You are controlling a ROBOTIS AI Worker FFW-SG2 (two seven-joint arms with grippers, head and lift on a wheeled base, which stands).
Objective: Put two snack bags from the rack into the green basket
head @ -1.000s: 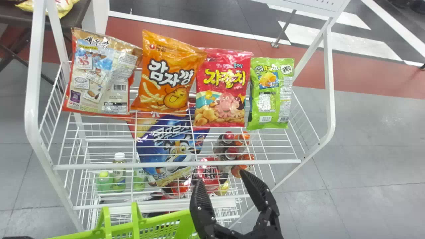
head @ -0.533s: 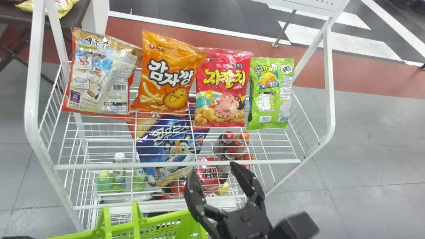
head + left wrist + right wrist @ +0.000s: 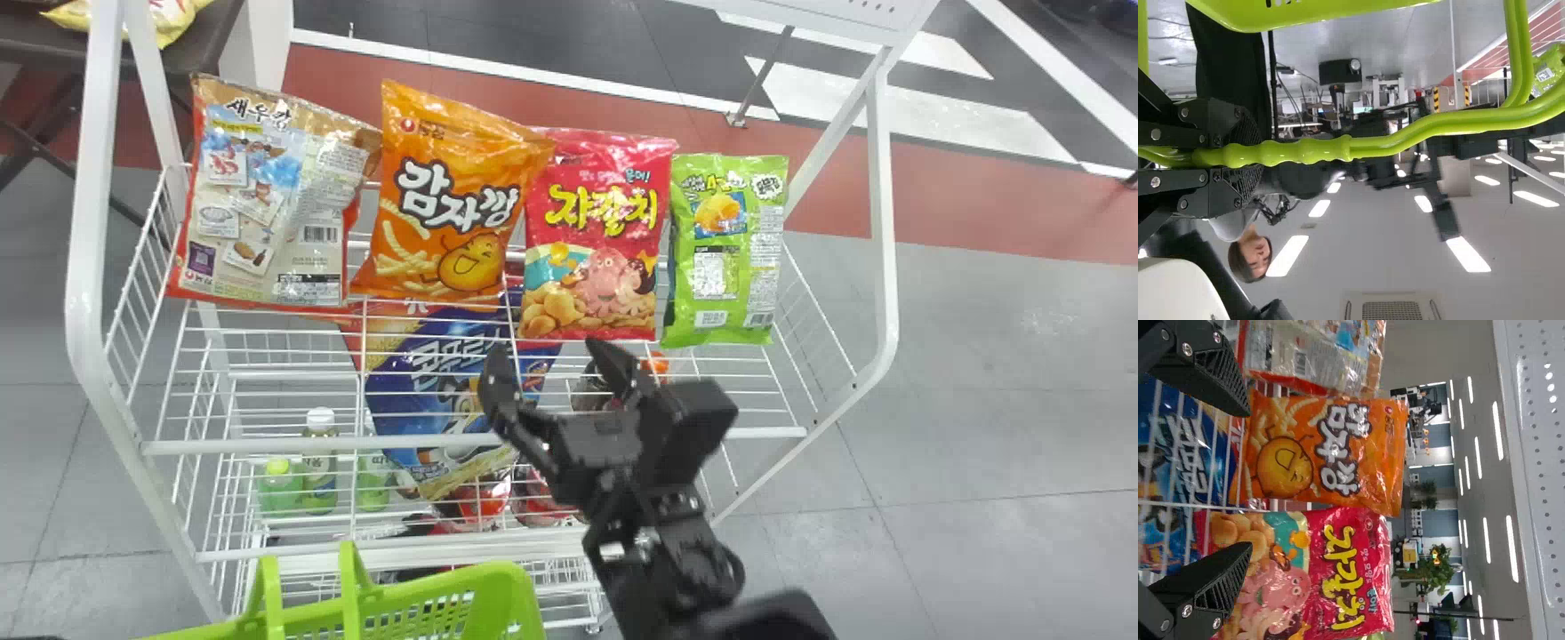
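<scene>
My right hand (image 3: 553,351) is wide open, empty, before the orange bag (image 3: 453,196) and red bag (image 3: 600,231) on the rack (image 3: 356,444); my left hand (image 3: 1250,155) grips the basket handle (image 3: 1385,143). I must centre on one bag, then close gently.

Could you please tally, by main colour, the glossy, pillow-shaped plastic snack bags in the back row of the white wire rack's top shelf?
Beige snack bag with red edging: 1
Glossy orange snack bag: 1
Glossy red snack bag: 1
Glossy green snack bag: 1
Total: 4
</scene>
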